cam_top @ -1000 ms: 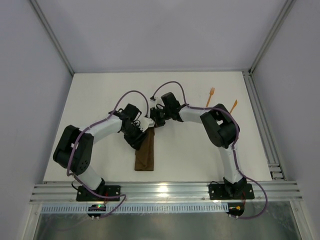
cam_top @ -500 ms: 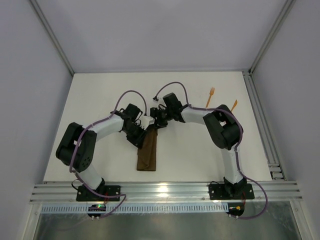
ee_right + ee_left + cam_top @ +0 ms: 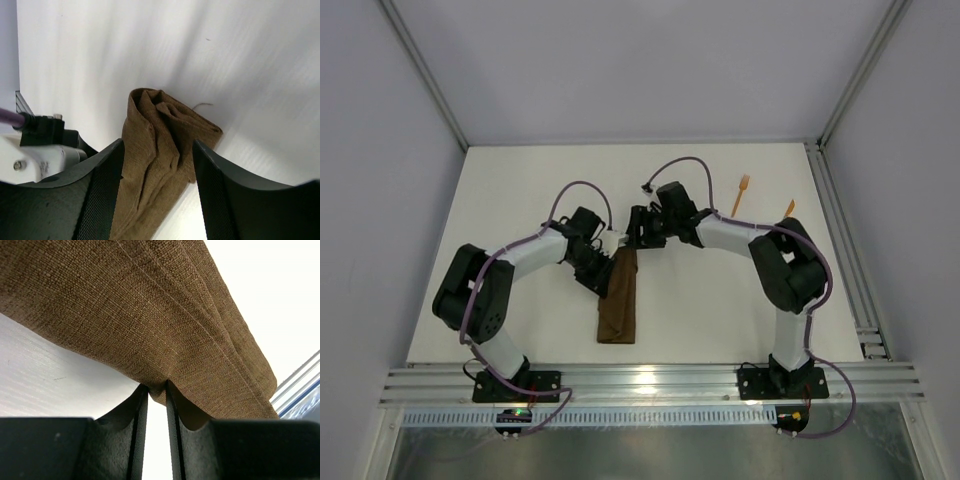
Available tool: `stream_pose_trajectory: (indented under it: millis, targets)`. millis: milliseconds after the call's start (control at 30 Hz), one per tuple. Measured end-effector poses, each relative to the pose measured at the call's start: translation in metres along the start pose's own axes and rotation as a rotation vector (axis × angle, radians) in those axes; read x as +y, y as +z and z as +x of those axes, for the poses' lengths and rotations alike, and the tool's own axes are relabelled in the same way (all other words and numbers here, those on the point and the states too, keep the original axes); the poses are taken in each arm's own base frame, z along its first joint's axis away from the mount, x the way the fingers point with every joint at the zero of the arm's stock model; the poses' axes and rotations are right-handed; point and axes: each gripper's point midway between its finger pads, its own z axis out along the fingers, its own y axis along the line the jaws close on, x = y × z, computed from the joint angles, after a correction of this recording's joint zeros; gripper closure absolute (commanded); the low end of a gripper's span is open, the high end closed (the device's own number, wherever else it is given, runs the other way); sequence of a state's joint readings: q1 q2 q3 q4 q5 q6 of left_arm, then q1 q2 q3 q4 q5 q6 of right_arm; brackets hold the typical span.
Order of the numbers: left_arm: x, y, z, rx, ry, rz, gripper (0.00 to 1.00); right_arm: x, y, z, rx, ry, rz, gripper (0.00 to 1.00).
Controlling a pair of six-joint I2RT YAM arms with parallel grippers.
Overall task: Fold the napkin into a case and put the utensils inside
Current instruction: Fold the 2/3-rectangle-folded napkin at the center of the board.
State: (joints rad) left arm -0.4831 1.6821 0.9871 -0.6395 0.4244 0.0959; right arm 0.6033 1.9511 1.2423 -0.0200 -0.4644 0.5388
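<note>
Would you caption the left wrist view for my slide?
Left hand pinches an edge of the folded brown napkin.

Count of cloth items: one case (image 3: pixel 619 308), a single dark brown folded strip. Orange utensils: two, being one fork (image 3: pixel 741 194) and one plain pointed piece (image 3: pixel 788 209). Arms: two, the left arm (image 3: pixel 520 260) and the right arm (image 3: pixel 760 245). Each carried one gripper, so two were noted: left gripper (image 3: pixel 156 390), right gripper (image 3: pixel 157 142). Purple cables: two, a left cable (image 3: pixel 582 183) and a right cable (image 3: pixel 682 158). One white tabletop (image 3: pixel 520 190).
</note>
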Motion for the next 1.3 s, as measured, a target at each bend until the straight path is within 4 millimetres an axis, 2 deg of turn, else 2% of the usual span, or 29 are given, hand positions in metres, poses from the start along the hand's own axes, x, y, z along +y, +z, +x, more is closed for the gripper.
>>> stream_pose_trajectory:
  millis: [233, 333, 400, 533, 633, 700, 900, 1000, 1200, 1267, 1300]
  targets:
    - [-0.001, 0.0, -0.001, -0.005, -0.012, 0.005, 0.77, -0.014, -0.024, 0.008, -0.047, 0.046, 0.068, 0.39]
    - [-0.002, 0.0, -0.002, -0.007, -0.012, 0.007, 0.76, -0.016, -0.035, 0.018, -0.049, 0.054, 0.079, 0.38]
    - [-0.002, 0.0, -0.002, -0.008, -0.012, 0.008, 0.75, -0.011, -0.039, 0.029, -0.034, 0.049, 0.075, 0.38]
    - [-0.002, 0.0, -0.002, -0.01, -0.013, 0.009, 0.73, 0.004, -0.037, 0.06, 0.018, 0.032, 0.052, 0.27]
    - [-0.002, 0.0, -0.003, -0.012, -0.013, 0.009, 0.72, 0.003, -0.035, 0.092, 0.081, 0.042, 0.06, 0.26]
    - [-0.002, 0.0, -0.003, -0.012, -0.014, 0.009, 0.72, -0.002, -0.035, 0.105, 0.111, 0.059, 0.078, 0.26]
    - [-0.002, 0.0, -0.004, -0.017, -0.016, 0.008, 0.71, -0.002, -0.031, 0.109, 0.123, 0.066, 0.084, 0.32]
    - [-0.003, -0.001, -0.005, -0.022, -0.024, 0.011, 0.71, -0.001, -0.027, 0.11, 0.129, 0.065, 0.074, 0.32]
    - [-0.004, 0.0, -0.006, -0.026, -0.027, 0.012, 0.71, 0.008, -0.013, 0.1, 0.12, 0.073, 0.028, 0.32]
    - [-0.004, 0.0, -0.006, -0.027, -0.029, 0.012, 0.71, 0.008, -0.012, 0.099, 0.118, 0.074, 0.027, 0.38]
    - [-0.004, 0.0, -0.006, -0.027, -0.03, 0.013, 0.71, 0.007, -0.012, 0.1, 0.119, 0.074, 0.029, 0.49]
